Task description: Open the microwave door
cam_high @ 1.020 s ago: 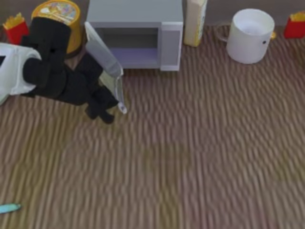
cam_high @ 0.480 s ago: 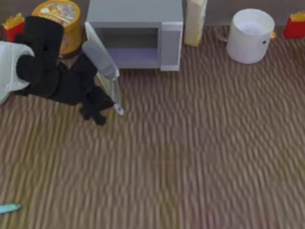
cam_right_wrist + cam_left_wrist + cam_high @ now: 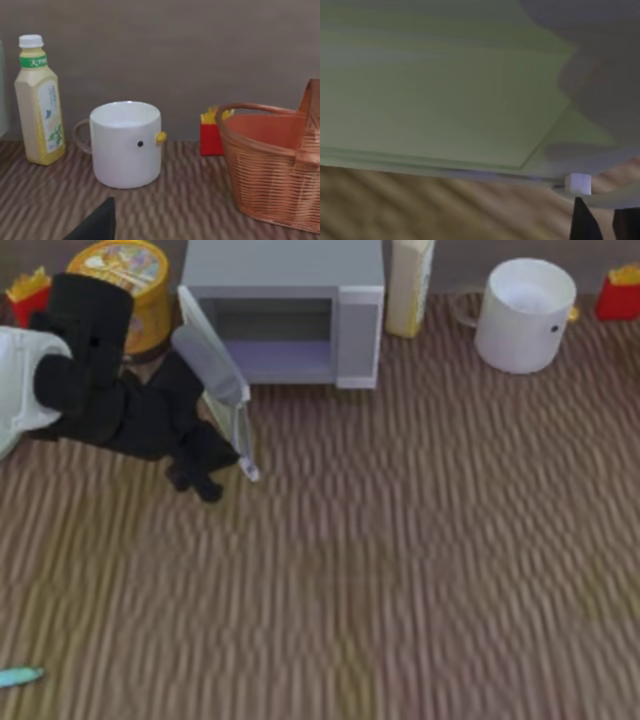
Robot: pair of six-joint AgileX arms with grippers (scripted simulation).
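Microwave [image 3: 283, 265]: set at the far edge of the worktop [image 3: 420, 570], left of centre in the top view; silver-grey box, pale interior exposed, narrow control strip [image 3: 360, 338] on the right of its front.
Microwave door [image 3: 215, 375]: hinged at the box's left front corner and swung well outward, its free edge reaching toward the near side of the worktop; its greenish window panel fills most of the left wrist view [image 3: 435, 100].
Left tool [image 3: 200, 478]: black, placed just left of the door's free edge, at or against the door; whether its fingers are spread or pressed together cannot be told, and only two dark tips are seen in the left wrist view.
Right arm: outside the top view; only a dark sliver is seen at the edge of the right wrist view, and the tool's state cannot be told.
White mug [image 3: 525, 313]: upright at the far right, with a small yellow knob on its side; well apart from the microwave.
Bottle [image 3: 410, 280]: pale yellow, just right of the microwave.
Yellow tub [image 3: 130, 275]: left of the microwave, partly hidden by the left arm.
Fries cartons: one at the far left corner [image 3: 30, 295], one at the far right [image 3: 618, 292].
Wicker basket [image 3: 275, 160]: seen only in the right wrist view, beside the mug.
Small pale-blue object [image 3: 18, 676]: at the near left edge; its kind cannot be told.
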